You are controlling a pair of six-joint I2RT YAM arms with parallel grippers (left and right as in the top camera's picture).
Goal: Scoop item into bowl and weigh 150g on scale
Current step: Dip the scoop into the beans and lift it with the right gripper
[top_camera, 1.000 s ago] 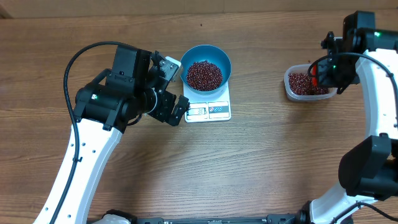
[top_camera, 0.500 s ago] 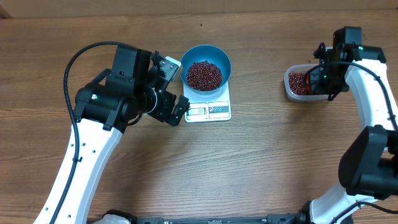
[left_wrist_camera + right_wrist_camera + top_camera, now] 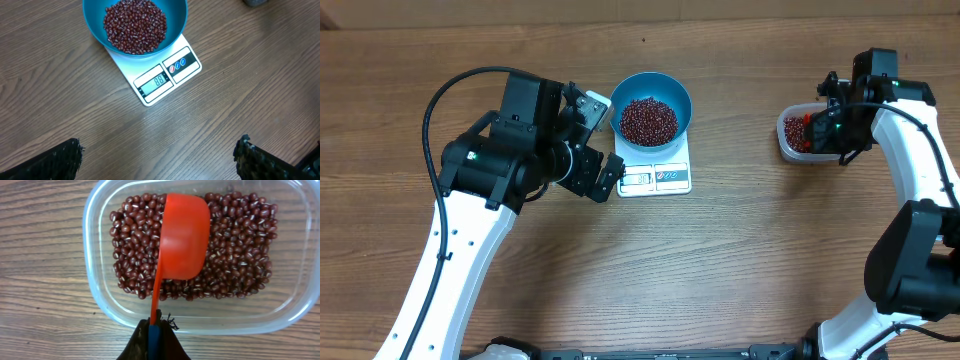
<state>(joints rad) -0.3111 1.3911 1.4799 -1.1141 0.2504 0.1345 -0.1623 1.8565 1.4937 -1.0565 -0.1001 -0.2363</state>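
Currently the left gripper [image 3: 157,157] stands with its fingers wide apart and empty, just beside the scale [image 3: 160,80]. The blue bowl [image 3: 177,15] sits on the scale and holds a heap of beans [image 3: 135,25]. The right gripper [image 3: 155,330] is clamped on the handle of an orange scoop [image 3: 182,240], whose cup lies over more beans in the clear tub [image 3: 92,280].

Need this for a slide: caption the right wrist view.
Right gripper, shut on the handle of a red scoop, holds it over the red-brown beans in the clear plastic tub.
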